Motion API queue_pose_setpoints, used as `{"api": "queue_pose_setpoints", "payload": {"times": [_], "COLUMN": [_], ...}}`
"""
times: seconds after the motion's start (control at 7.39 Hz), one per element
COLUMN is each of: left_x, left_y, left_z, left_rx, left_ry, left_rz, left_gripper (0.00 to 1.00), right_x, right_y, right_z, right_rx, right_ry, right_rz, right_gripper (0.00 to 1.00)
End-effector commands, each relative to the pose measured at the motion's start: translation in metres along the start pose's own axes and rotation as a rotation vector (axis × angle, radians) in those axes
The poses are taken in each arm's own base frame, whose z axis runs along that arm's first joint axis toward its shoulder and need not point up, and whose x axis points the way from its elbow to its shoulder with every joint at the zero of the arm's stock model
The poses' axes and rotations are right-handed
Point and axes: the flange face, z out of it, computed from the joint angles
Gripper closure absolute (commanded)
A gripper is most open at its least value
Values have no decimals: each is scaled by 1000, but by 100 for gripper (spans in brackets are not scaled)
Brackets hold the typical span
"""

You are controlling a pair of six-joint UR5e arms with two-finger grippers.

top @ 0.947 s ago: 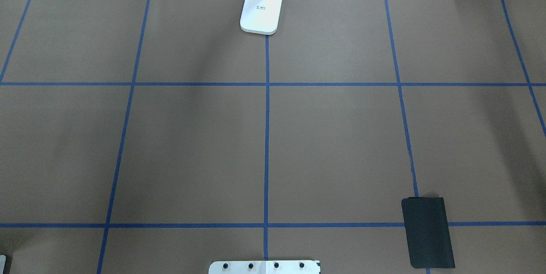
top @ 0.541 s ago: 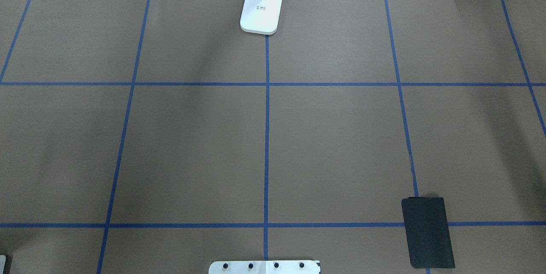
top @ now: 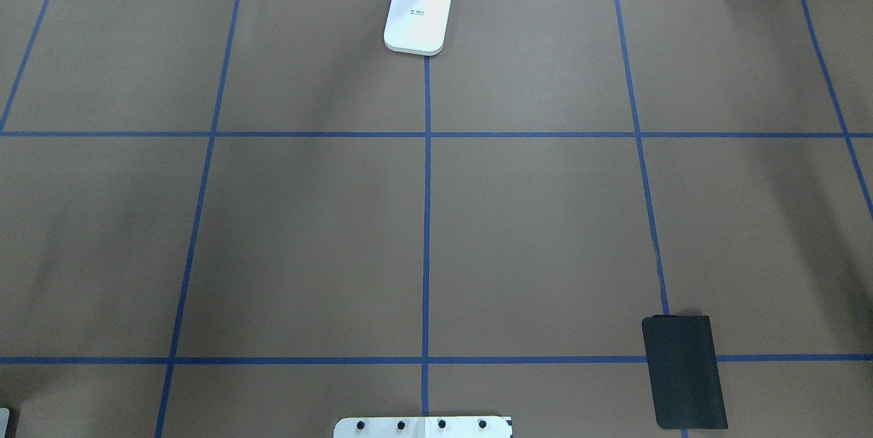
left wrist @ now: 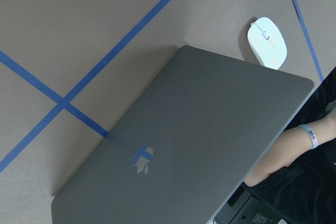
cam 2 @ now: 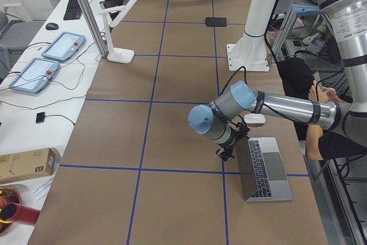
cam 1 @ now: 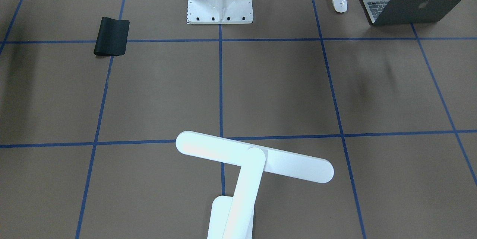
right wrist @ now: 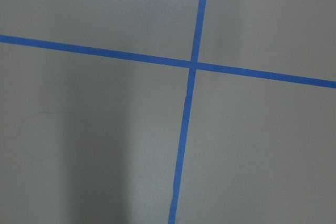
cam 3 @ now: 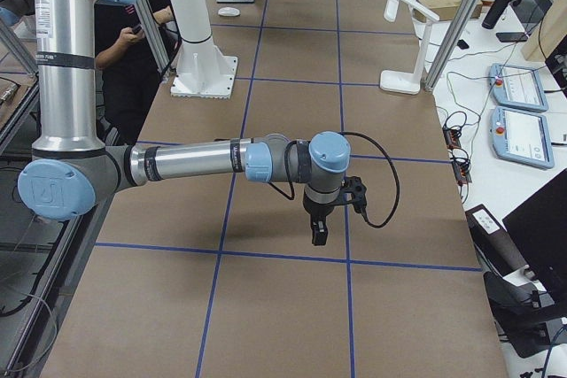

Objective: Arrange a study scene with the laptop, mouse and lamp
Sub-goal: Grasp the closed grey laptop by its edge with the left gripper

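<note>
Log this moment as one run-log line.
left gripper: by open laptop lid | right gripper: above table | mouse: beside laptop | lamp: table's far edge

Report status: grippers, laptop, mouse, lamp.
Left gripper at lid of slim dark-grey metal laptop, open. Right gripper above brown table, open or shut unclear. Small white oval mouse beside laptop; white bar-head desk lamp across table. No obstruction seen.

Mouse [cam 1: 339, 1] nr laptop [cam 1: 413, 3]; lamp [cam 1: 290, 164] mid-edge
</note>
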Motion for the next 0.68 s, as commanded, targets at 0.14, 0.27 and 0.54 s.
{"api": "queue_pose_setpoints", "payload": {"times": [0.14, 0.27, 0.54], "left_x": [-14, -18, -20], "left_y": [7, 8, 9], "left_z": [9, 12, 10], "left_rx": [-6, -7, -26], "left_ry": [13, 13, -5], "left_rz": [41, 41, 56], "left_gripper": [1, 1, 1], "right_x": [-6, -7, -9], "right_y": [-5, -5, -6], "right_z": [1, 1, 2], "right_rx": [-1, -2, -4], "right_ry": [-1, -1, -1], "right_rz": [-14, -17, -19], "right_gripper": [0, 0, 0]}}
